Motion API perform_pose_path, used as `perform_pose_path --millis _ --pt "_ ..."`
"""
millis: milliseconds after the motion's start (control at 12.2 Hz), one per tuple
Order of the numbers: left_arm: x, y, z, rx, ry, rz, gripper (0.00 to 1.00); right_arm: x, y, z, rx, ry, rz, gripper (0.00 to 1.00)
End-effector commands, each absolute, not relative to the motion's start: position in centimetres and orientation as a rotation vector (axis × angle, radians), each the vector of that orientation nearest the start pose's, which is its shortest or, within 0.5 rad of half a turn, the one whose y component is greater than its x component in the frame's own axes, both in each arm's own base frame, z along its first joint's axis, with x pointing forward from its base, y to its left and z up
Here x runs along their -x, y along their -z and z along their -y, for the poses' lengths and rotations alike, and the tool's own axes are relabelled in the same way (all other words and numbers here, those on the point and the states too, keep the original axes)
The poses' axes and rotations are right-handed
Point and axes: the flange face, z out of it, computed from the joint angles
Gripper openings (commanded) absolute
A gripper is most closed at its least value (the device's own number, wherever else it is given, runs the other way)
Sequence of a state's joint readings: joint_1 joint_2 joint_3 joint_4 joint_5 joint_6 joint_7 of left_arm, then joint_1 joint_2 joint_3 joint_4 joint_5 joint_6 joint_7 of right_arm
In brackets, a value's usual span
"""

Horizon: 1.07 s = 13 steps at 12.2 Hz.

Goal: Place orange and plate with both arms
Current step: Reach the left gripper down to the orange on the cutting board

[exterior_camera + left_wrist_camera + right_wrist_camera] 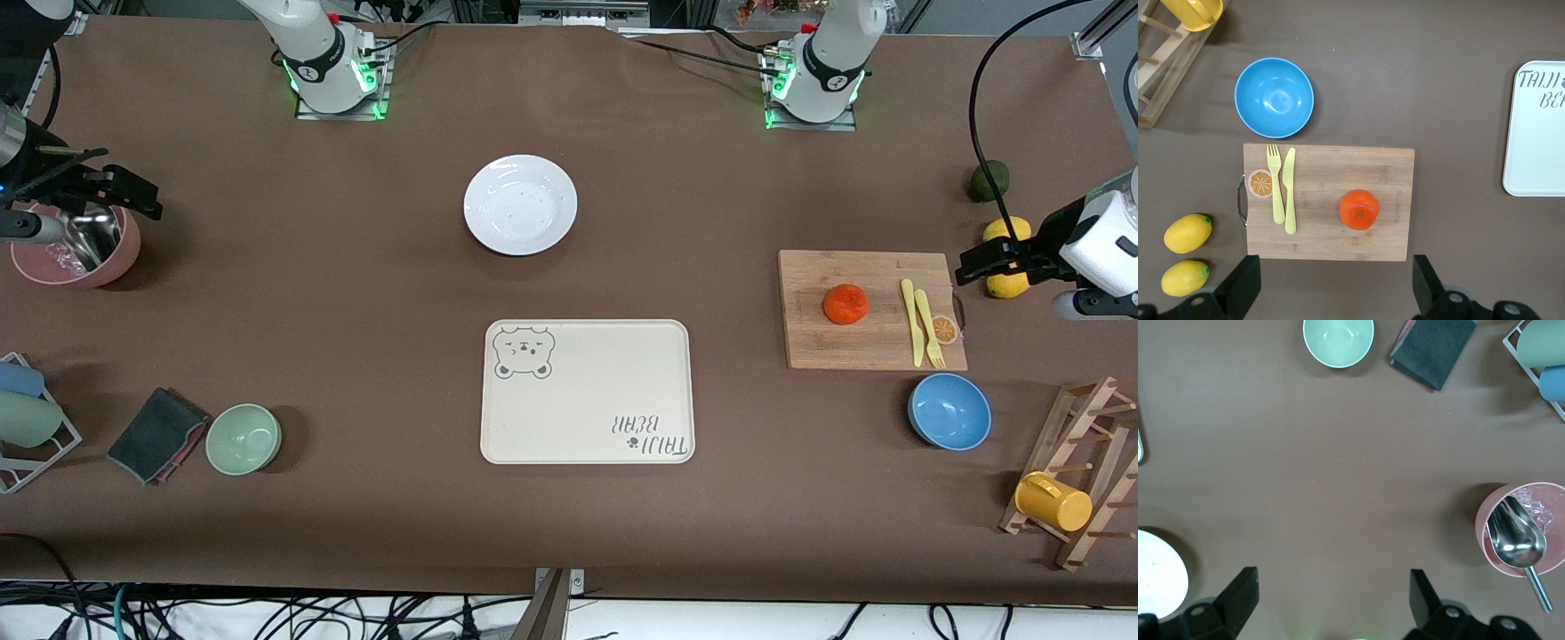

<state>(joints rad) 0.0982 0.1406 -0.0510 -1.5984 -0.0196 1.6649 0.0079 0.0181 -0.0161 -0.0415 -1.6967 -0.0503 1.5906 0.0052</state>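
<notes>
The orange (845, 304) lies on a wooden cutting board (871, 351) toward the left arm's end of the table. It also shows in the left wrist view (1359, 209). The white plate (520, 204) lies at mid-table, farther from the front camera than the cream bear tray (587, 391). Its rim shows in the right wrist view (1158, 577). My left gripper (978, 262) (1336, 293) is open and empty, high over bare table beside the board. My right gripper (133, 191) (1331, 607) is open and empty, high over bare table between the plate and a pink bowl.
A yellow fork and knife (922, 322) lie on the board. A blue bowl (949, 411), two lemons (1006, 258), a lime (989, 180) and a mug rack (1071, 480) stand nearby. The pink bowl with a scoop (76, 249), a green bowl (244, 438), a cloth (157, 434) and a cup rack (27, 418) are at the right arm's end.
</notes>
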Motion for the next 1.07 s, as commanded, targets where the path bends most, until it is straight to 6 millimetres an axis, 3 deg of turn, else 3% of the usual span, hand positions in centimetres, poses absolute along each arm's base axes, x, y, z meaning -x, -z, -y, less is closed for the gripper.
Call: perform_pose_path --millis 0,656,902,984 --pt "-59.6 -54.0 -2.5 3.182 -0.111 0.076 1.0 -54.9 -58.2 1.6 3.196 -0.14 -0.047 1.0" --pt "-59.7 -53.5 -2.5 3.181 -0.128 0.098 1.0 -55.0 -58.1 1.7 3.194 -0.14 -0.037 1.0" --pt "-60.4 -51.0 -2.5 3.178 -0.199 0.101 1.0 -54.9 -58.1 1.7 3.194 -0.143 -0.04 1.0" --pt "-60.9 -49.0 -2.2 3.163 -0.251 0.084 1.0 -54.9 -58.1 1.7 3.194 -0.143 -0.04 1.0"
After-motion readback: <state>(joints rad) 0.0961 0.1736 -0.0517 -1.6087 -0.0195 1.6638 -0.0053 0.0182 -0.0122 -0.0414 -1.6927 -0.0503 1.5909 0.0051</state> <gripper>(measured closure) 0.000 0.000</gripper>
